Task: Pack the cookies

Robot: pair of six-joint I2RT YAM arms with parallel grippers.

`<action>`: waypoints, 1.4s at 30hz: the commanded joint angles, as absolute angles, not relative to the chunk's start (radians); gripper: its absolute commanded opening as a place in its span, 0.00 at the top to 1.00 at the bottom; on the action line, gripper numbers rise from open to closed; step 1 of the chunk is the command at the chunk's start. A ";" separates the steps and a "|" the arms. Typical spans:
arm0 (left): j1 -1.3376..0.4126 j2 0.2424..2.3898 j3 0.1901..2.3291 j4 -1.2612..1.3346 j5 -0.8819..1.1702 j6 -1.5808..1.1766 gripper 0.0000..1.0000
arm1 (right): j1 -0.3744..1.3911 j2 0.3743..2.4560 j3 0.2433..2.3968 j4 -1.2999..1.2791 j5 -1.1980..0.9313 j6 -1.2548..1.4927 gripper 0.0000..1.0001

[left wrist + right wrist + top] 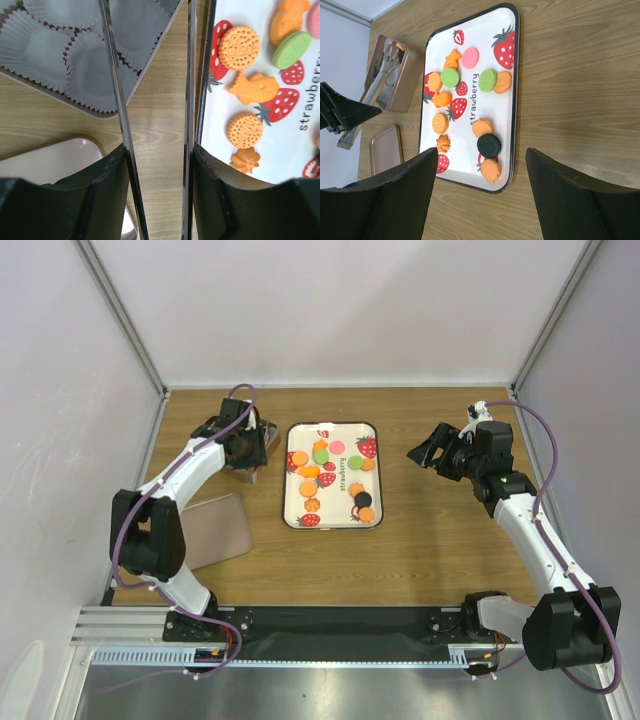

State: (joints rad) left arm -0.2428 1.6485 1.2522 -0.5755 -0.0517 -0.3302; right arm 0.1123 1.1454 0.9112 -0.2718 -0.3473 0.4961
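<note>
Fingers of the left gripper are closed part-way on a pair of metal tongs, each blade lying flat against a finger's inner face. The right gripper has its fingers spread wide with nothing between them.

Both arms work over a wooden table. At its middle lies a white tray with a dark rim, printed with red strawberries and the word "strawberry" in black. Left of the tray stands a metal tin lined with white pleated paper cups. Nearer the arm bases a flat lid rests on the wood.

Most of the cookies lie on the tray: orange ones, round, fish-shaped and flower-shaped, two green, one pink and one black. In the left wrist view they sit to the right of the tongs, outside the blades, which point along the bare wood between tin and tray. The right gripper hangs to the right of the tray, apart from it, with the cookies ahead of its fingers.
</note>
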 commanded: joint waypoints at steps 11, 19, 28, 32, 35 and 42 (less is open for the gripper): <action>-0.376 1.480 1.397 -0.667 -0.133 -0.295 0.48 | 0.121 1.140 0.945 -0.250 -0.339 0.488 0.23; -0.593 1.515 1.358 -0.664 -0.178 -0.331 0.48 | 0.126 1.143 0.943 -0.245 -0.339 0.488 0.23; -0.675 1.650 1.361 -0.676 -0.224 -0.334 0.46 | 0.126 1.134 0.942 -0.258 -0.336 0.480 0.23; -0.681 1.686 1.359 -0.680 -0.225 -0.327 0.46 | 0.126 1.134 0.940 -0.258 -0.337 0.480 0.23; -0.686 1.709 1.359 -0.678 -0.225 -0.324 0.45 | 0.126 1.134 0.940 -0.256 -0.339 0.482 0.23; -0.689 1.743 1.355 -0.669 -0.219 -0.324 0.45 | 0.126 1.132 0.940 -0.255 -0.342 0.483 0.23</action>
State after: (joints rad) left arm -0.6785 1.7351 1.3540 -0.6910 -0.2070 -0.3229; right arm 0.1219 1.1454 0.9112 -0.2722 -0.3462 0.4957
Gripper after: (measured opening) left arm 0.549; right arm 0.774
